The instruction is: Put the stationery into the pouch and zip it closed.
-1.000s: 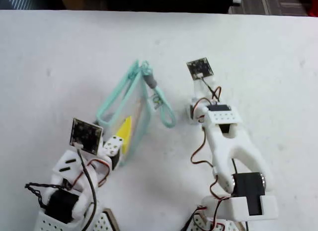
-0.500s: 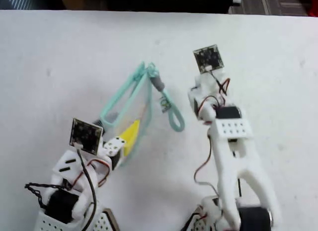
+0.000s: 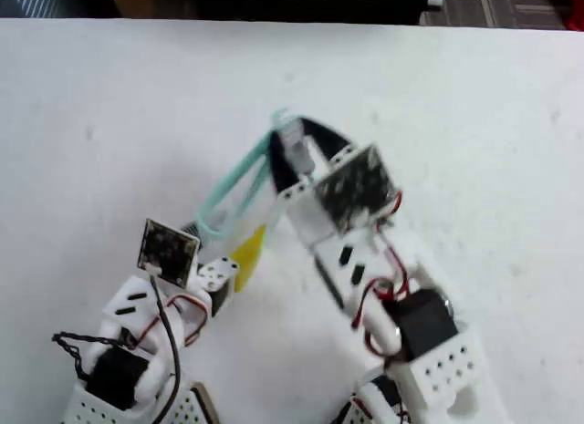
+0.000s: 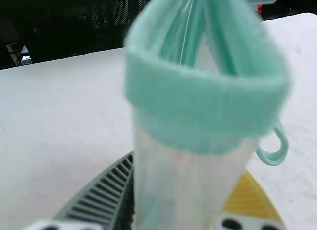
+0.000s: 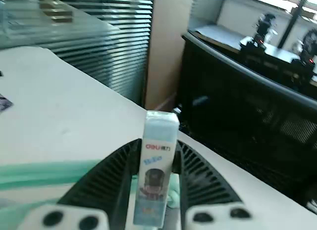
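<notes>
The right gripper (image 5: 157,146) is clenched on an eraser (image 5: 158,175), which is held upright between two dark ribbed fingers (image 5: 106,183), with its top standing above their tips. In the high view this gripper (image 3: 290,155) is seen at the far end of the pouch (image 3: 228,198), with the eraser (image 3: 292,143) just at the teal rim there; whether the eraser is already inside cannot be told. The near end of the pouch (image 4: 203,91) is grasped by the left gripper (image 4: 188,168), between a dark ribbed finger (image 4: 104,198) and a yellow one (image 4: 247,200). The pouch is held up from the white counter (image 3: 109,105), its clear body topped by a wide teal band, with the mouth open. A teal loop (image 4: 272,151) is seen hanging at its side.
</notes>
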Robot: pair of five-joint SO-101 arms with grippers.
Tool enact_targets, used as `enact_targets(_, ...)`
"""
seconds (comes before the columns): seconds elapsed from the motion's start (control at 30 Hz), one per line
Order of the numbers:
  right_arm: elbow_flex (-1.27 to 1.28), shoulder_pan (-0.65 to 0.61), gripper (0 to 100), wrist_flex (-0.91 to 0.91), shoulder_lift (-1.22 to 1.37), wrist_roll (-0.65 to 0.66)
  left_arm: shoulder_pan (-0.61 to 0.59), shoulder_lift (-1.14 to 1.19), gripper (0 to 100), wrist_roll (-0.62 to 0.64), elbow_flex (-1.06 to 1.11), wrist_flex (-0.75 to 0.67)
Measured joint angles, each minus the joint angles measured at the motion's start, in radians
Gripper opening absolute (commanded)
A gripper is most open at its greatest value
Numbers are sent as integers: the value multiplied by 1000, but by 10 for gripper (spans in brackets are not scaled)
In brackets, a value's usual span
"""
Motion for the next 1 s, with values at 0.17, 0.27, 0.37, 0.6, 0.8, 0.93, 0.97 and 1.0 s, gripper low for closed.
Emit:
enact_targets(0.17,-57,-86,17,0,-6,0,0,0,226,-2,0,0)
enact_targets(0.27,-109,-129,17,0,-2,-18,0,0,226,-2,0,0)
enact_targets(0.37,-129,-150,17,0,25,-89,0,0,226,-2,0,0)
enact_targets(0.6,-106,-152,17,71,77,-124,0,0,226,-2,0,0)
enact_targets(0.8,-74,-157,17,92,97,-127,5,0,226,-2,2,0)
enact_targets(0.93,-71,-180,17,68,95,-127,2,2,226,-2,2,0)
enact_targets(0.97,-69,-184,17,54,97,-127,2,2,226,-2,2,0)
enact_targets(1.0,-63,-187,17,37,97,-127,2,2,226,-2,2,0)
